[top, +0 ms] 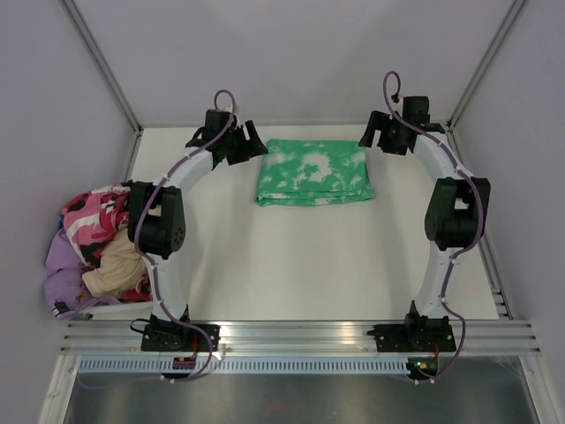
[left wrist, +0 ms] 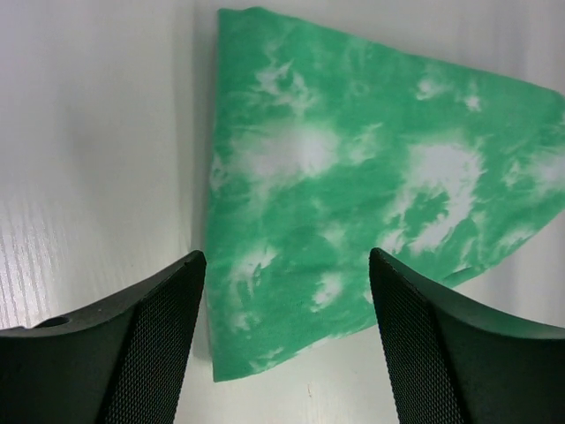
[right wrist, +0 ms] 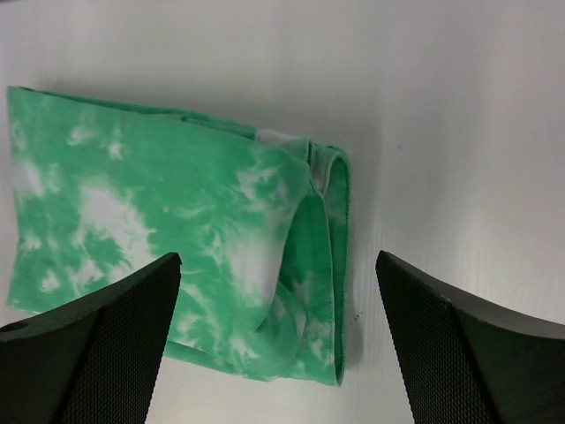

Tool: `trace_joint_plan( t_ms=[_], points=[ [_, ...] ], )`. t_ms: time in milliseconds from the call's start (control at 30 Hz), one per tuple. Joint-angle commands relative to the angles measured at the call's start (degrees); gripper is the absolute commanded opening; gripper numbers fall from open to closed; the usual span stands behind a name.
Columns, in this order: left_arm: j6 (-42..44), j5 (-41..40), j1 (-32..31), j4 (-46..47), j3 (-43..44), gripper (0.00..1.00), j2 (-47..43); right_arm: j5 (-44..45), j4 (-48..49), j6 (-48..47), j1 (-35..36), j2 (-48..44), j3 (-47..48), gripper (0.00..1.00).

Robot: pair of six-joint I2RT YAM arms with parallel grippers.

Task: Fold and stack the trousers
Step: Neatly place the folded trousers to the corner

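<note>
The trousers lie folded into a flat green-and-white rectangle at the back middle of the white table. My left gripper hovers at their back left corner, open and holding nothing. In the left wrist view the trousers spread out under the left gripper, with a corner of them between the fingers. My right gripper hovers at the back right corner, also open and empty. Beneath the right gripper, the right wrist view shows the trousers with their layered folded edge.
A heap of other clothes, pink camouflage, purple and beige, sits in a white bin at the left edge of the table. Grey walls close in the table at the back and sides. An aluminium rail runs along the near edge.
</note>
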Motion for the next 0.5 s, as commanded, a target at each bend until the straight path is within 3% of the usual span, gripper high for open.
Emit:
trace_joint_plan(
  t_ms=[0, 467],
  points=[
    [0.77, -0.06, -0.06, -0.66, 1.19, 0.8, 3.53, -1.65, 2.09, 0.23, 0.69, 4.14, -3.28, 0.98],
    [-2.48, 5.3, -0.06, 6.45, -2.15, 0.76, 12.33, -6.49, 10.54, 4.19, 0.69, 14.87, -4.86, 0.96]
  ],
)
